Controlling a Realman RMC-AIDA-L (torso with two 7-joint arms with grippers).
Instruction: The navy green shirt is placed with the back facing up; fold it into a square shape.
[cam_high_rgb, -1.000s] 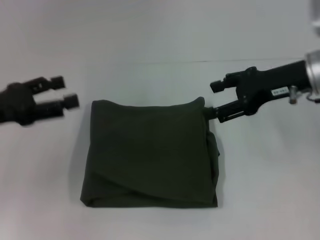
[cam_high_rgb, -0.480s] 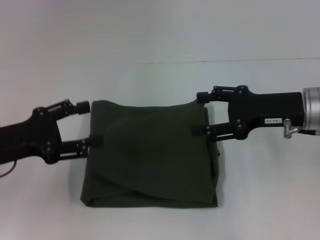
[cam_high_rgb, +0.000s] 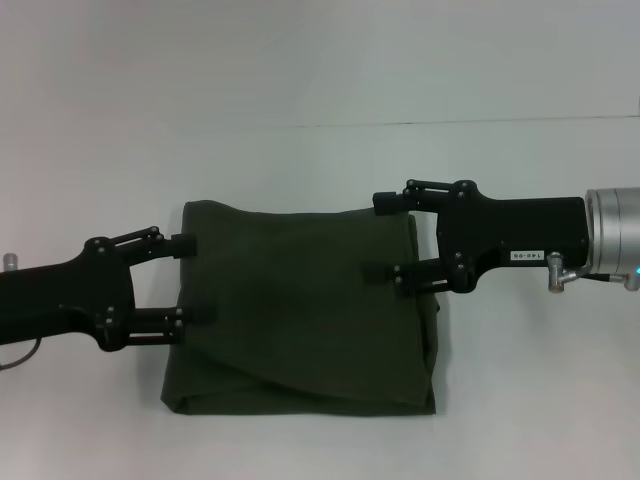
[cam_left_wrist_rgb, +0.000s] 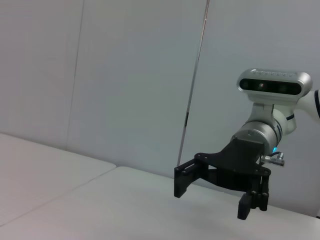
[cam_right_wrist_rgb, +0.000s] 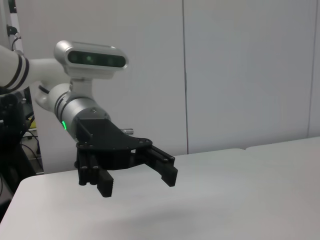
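Note:
The navy green shirt (cam_high_rgb: 300, 310) lies folded into a rough square on the white table, plain side up, with a diagonal fold line near its front. My left gripper (cam_high_rgb: 190, 280) reaches in over the shirt's left edge, open, nothing between its fingers. Open and empty as well, my right gripper (cam_high_rgb: 380, 238) extends over the shirt's upper right part. The left wrist view shows the right gripper (cam_left_wrist_rgb: 214, 197) open above the table. The right wrist view shows the left gripper (cam_right_wrist_rgb: 138, 182) open too. The shirt is out of both wrist views.
The white table (cam_high_rgb: 320, 100) stretches all round the shirt, with a thin seam line (cam_high_rgb: 450, 122) across its far part. Pale wall panels (cam_left_wrist_rgb: 135, 75) stand behind the arms in the wrist views.
Both arms have come inward from the sides. The left gripper now overlaps the shirt's left edge and the right gripper sits farther over its right part. The shirt has not shifted.

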